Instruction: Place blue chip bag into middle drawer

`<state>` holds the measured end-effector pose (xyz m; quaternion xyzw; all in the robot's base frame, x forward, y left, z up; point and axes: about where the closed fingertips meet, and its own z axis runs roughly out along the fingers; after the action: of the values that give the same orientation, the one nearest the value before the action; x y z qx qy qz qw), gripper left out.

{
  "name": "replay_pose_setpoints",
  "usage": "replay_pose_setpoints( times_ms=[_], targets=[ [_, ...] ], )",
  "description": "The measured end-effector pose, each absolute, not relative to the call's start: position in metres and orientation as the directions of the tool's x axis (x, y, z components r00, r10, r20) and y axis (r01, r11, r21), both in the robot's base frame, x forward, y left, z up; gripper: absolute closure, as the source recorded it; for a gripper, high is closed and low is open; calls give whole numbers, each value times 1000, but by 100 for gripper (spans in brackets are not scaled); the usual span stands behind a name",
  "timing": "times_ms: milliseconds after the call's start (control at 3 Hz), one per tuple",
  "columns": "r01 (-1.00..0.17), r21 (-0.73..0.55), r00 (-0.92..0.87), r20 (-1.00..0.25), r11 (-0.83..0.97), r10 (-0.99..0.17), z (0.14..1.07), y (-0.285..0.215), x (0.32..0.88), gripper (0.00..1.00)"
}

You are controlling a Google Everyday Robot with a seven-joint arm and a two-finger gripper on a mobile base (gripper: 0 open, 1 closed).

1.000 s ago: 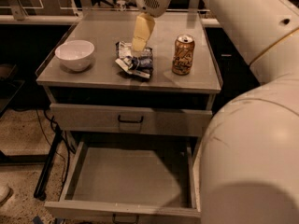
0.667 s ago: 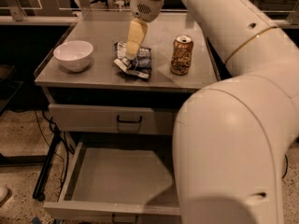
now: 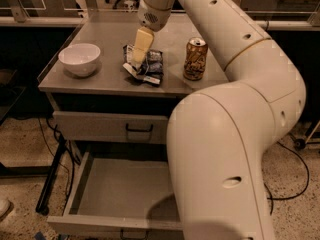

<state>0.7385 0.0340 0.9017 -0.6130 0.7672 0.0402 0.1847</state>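
The gripper (image 3: 139,53) has dropped lower, seemingly touching the blue chip bag (image 3: 151,68) on the bench (image 3: 105,80); closed or not, cannot tell. Below, the middle drawer (image 3: 120,190) waits open.

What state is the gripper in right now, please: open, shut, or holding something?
Gripper: at the blue chip bag on the cabinet top; whether it is open or shut cannot be told.

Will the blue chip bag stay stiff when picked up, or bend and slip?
Probably floppy: the chip bag looks crumpled. Its shiny foil may slip. It is small, so likely light for the gripper over its left side.
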Motion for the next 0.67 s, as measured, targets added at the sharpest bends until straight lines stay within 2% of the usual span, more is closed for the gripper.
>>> replay_pose_setpoints(
  times_ms=[667],
  targets=[
    [-952, -87, -241, -372, 292, -896, 868, 40, 748, 0]
  ],
)
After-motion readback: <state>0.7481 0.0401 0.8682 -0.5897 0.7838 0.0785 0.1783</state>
